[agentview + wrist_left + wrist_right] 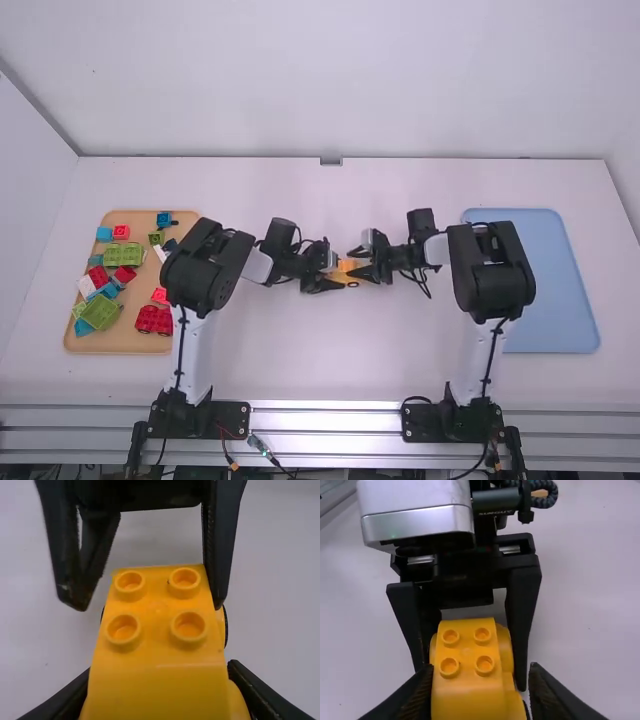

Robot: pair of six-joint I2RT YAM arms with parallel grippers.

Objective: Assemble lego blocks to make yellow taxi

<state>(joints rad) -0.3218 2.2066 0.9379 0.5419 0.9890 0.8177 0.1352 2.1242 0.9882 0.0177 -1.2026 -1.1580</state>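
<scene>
The yellow taxi piece (349,267) is between my two grippers near the table's middle. My left gripper (336,278) is shut on it, as is my left gripper (159,682) seen from its wrist, with the studded yellow top (156,620) facing up and part of a dark wheel at its side. My right gripper (357,263) stands open around the piece from the opposite side; one finger is close against it, the other apart. From the right wrist, my right gripper (481,674) straddles the same yellow piece (467,652). Its lower part is partly hidden.
A wooden tray (135,343) at the far left holds several red, green, blue and white blocks. The left arm partly overhangs its right edge. A blue tray (553,290) lies at the right, partly behind the right arm. White table (330,350) surrounds the grippers.
</scene>
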